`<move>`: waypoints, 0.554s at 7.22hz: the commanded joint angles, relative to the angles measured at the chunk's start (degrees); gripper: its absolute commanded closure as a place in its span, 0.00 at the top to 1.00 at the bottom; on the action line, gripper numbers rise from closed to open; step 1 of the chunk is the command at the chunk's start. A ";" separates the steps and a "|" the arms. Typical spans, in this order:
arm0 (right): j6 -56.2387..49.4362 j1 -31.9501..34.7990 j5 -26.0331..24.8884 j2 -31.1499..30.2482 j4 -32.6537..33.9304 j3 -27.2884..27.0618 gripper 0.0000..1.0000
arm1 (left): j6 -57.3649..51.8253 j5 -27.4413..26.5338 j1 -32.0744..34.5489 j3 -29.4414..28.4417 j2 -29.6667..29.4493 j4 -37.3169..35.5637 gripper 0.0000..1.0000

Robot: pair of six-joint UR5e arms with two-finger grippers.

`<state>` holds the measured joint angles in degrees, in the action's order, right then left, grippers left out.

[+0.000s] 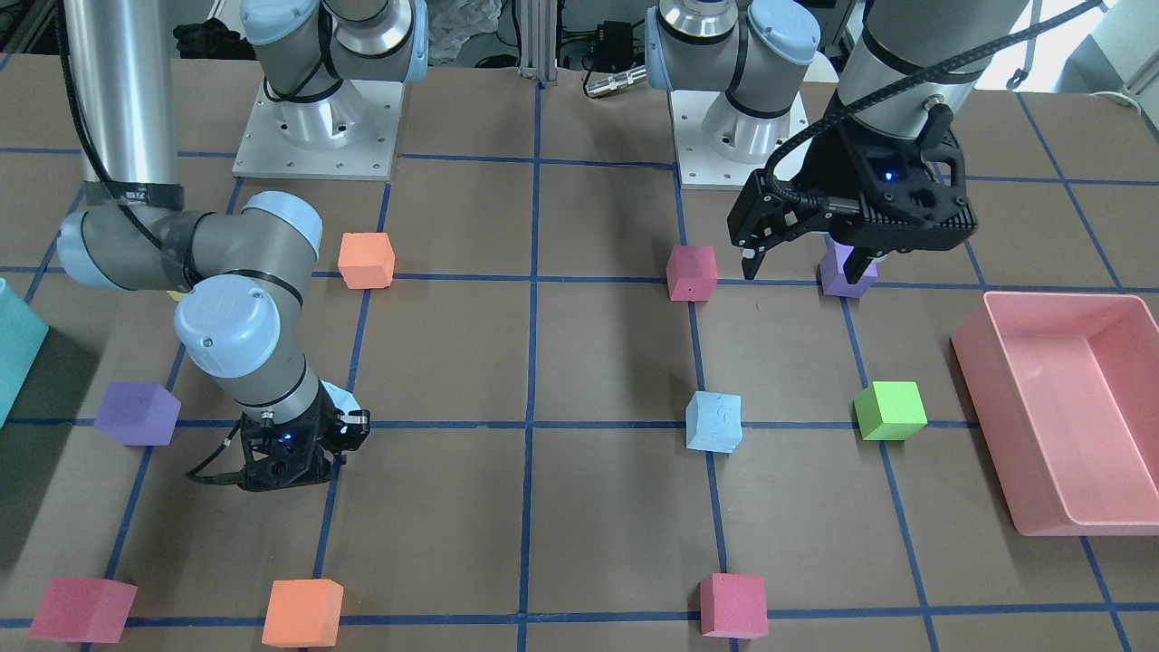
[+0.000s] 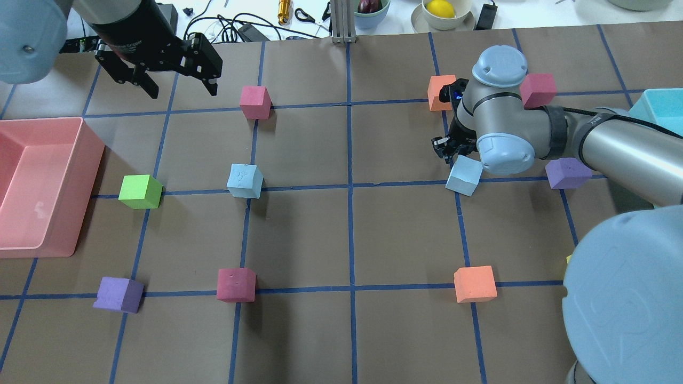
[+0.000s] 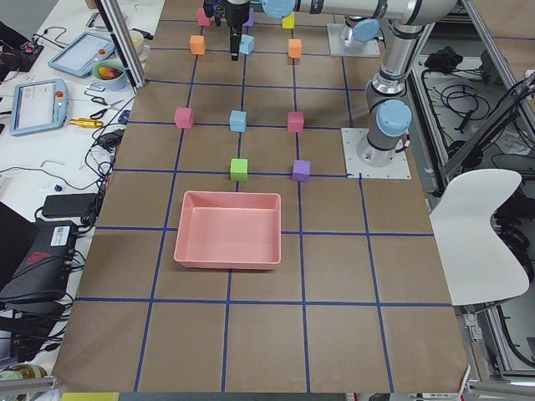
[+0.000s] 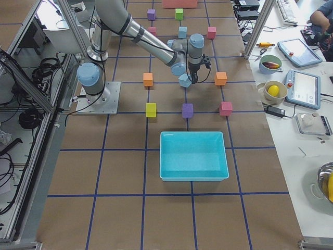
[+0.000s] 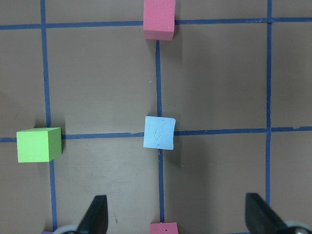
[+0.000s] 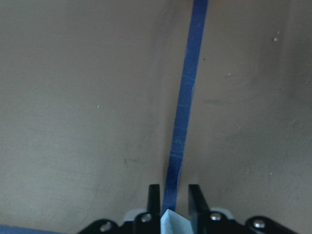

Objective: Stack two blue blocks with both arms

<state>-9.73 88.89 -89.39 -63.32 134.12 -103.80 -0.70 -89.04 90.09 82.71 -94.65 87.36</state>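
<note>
One pale blue block (image 2: 245,181) lies free on the table left of centre; it also shows in the left wrist view (image 5: 159,132) and the front view (image 1: 713,422). My left gripper (image 2: 181,89) hangs open and empty, high above the far left, between a red cube (image 1: 692,273) and a purple cube (image 1: 847,279). My right gripper (image 6: 174,202) is shut on the second blue block (image 2: 464,176), which is tilted and pinched by one edge (image 6: 173,224), low over the table. The wrist hides most of that grip in the overhead view.
A pink bin (image 2: 90,144) stands at the left edge and a teal bin (image 2: 659,101) at the right edge. A green cube (image 2: 140,191) and red (image 2: 236,284), orange (image 2: 475,284) and purple (image 2: 568,173) cubes are scattered on the grid.
</note>
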 commanded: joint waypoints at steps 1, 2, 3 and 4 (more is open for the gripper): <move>0.15 0.06 0.01 -0.32 -3.66 2.27 0.00 | 0.00 0.00 0.00 0.08 0.07 0.00 1.00; 0.15 0.06 0.01 -0.40 -5.60 5.33 0.06 | 0.00 0.00 0.00 -0.01 0.08 0.00 1.00; 0.15 0.23 0.01 -0.32 -9.80 9.54 0.44 | 0.00 0.00 0.00 0.08 -0.01 0.00 1.00; 0.41 0.06 -0.26 -0.32 -12.97 11.75 0.99 | 0.00 0.00 0.00 -0.01 -0.01 0.00 1.00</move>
<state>-9.52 89.02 -89.45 -63.64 125.19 -95.47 -0.70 -89.03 90.09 82.75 -94.62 87.36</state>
